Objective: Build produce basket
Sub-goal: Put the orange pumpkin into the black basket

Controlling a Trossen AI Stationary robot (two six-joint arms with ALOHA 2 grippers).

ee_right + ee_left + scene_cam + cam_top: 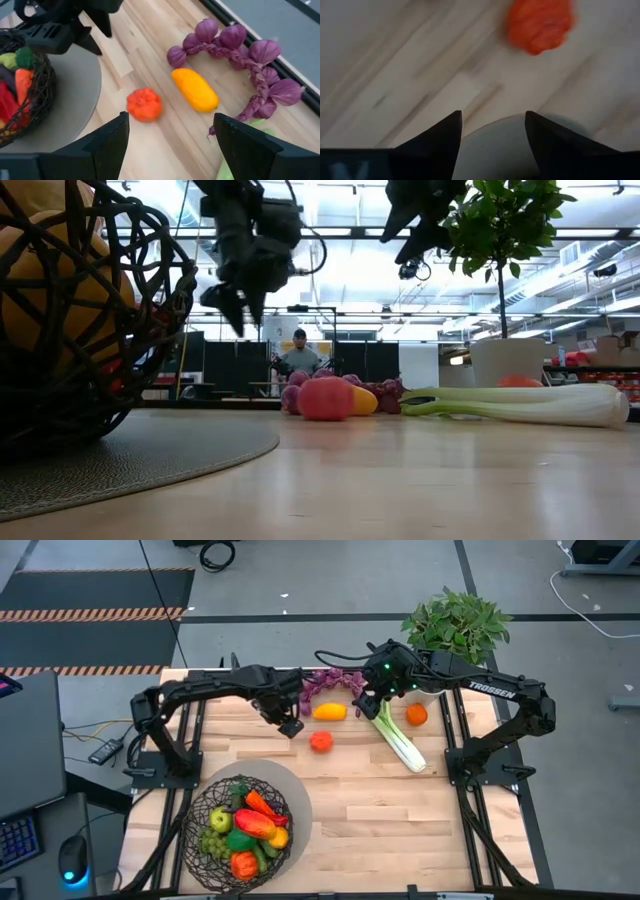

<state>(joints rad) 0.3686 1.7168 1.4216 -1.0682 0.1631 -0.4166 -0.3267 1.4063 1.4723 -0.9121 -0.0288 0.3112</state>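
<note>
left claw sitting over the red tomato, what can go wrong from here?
1. The round red toy tomato lies loose on the wooden table; the left claw, above and off to one side, could nudge it rolling.
2. The dark wire basket is heaped already; additions may spill.
3. The right claw hovers nearby; the arms could clash.

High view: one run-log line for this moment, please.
left gripper: open, empty, above table near tomato | right gripper: open, empty, over celery | basket: partly filled

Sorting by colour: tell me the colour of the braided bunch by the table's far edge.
Purple; the braided bunch shows best in the right wrist view.
</note>
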